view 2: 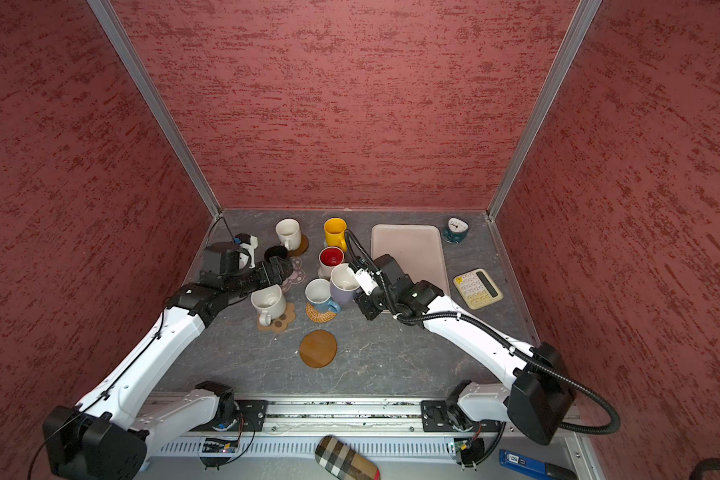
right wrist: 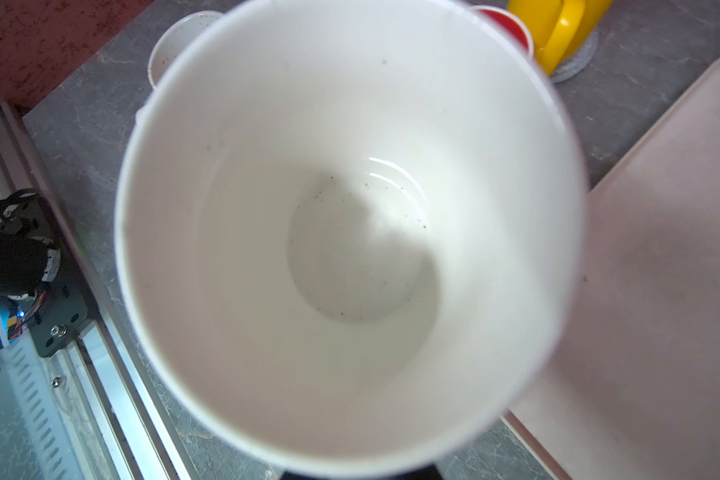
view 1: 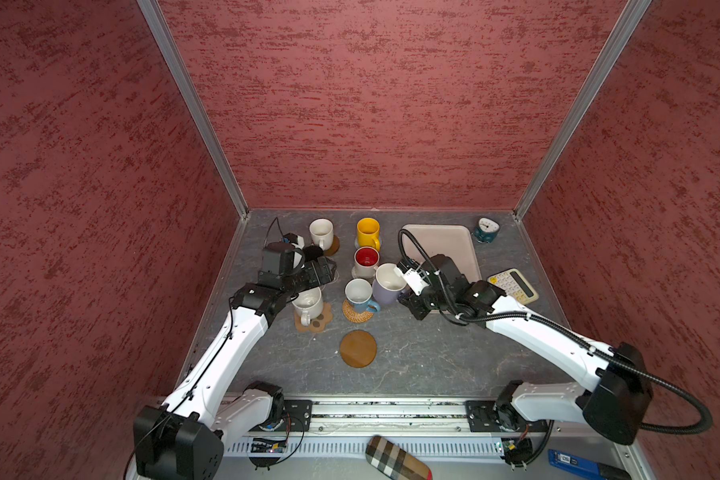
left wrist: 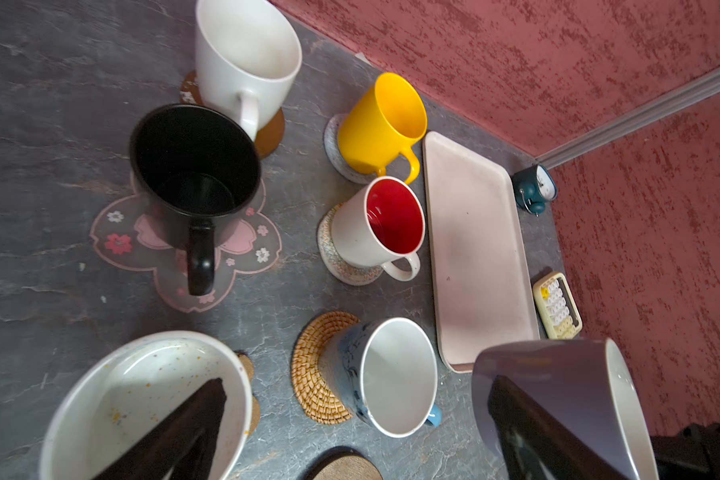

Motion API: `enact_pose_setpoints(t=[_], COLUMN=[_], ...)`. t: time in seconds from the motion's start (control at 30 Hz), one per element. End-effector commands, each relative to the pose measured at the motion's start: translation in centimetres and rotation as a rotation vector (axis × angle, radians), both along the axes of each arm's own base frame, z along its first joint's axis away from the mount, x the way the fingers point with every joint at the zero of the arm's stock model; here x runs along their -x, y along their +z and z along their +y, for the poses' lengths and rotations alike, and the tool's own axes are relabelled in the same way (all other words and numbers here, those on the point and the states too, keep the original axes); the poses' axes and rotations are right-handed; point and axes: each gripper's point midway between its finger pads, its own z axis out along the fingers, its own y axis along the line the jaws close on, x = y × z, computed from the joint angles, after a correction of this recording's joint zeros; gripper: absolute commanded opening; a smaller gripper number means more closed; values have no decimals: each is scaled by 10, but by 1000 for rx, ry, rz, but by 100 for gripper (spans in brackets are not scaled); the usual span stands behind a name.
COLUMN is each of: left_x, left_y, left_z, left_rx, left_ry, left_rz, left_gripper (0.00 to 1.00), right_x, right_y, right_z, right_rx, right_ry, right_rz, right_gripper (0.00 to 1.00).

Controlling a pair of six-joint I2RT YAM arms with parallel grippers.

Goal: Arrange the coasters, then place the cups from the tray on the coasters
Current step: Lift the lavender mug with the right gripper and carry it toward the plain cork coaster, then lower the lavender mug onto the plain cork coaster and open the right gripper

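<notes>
Saw nearest, off the bench (view 1: 412,357) front, a plaid case (view 1: 395,459) and a blue tool (view 1: 574,462); could not read its white label. Found next a bare disc (view 1: 358,348), alone. Behind it, noted a speckled mug (view 1: 308,304) upright on the paw mat (view 1: 317,323) and a blue-handled mug (view 1: 359,293) upright on the rattan mat (view 1: 358,316). Just right of that, saw the lavender mug (view 1: 385,286) tilted and raised off the bench, clamped in the right hand (view 1: 406,289); could not tell where on the mug. Across from it, found the left hand (view 1: 323,270) over the flower mat (left wrist: 117,243), fingers (left wrist: 200,411) spread wide, gripping nothing. Farther back, noted the black mug (left wrist: 192,183) on that flower mat, the red-lined mug (view 1: 366,257) on the beige mat (left wrist: 333,257), and a calculator (view 1: 514,284), keys too small to read. Farthest, saw a white mug (view 1: 321,232) on a second disc (view 1: 335,246), the yellow mug (view 1: 368,232) on the grey mat (left wrist: 333,153), the tray (view 1: 437,239), and a clock (view 1: 487,230), numerals illegible.
</notes>
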Motion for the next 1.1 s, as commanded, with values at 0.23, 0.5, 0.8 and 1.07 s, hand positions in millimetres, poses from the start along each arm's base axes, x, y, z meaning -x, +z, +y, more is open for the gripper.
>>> enact_pose_setpoints(t=[0.23,0.5,0.8,1.07], left_x=[0,0,1,2], left_y=[0,-5,-8,-15], left_z=[4,7,10,12], left_rx=[48,49,43,47], left_ry=[-1,7,15,20], left_rz=[5,12,15,23], left_gripper=[99,100,100,99], right_x=[39,56,63,72], right_y=[21,5,-16,-40], right_z=[39,54,65,77], right_rx=[-66,-46,12,56], right_ry=[239,316,357,398], right_rz=[-75,-41,-34,-35], right_gripper=[0,0,0,0])
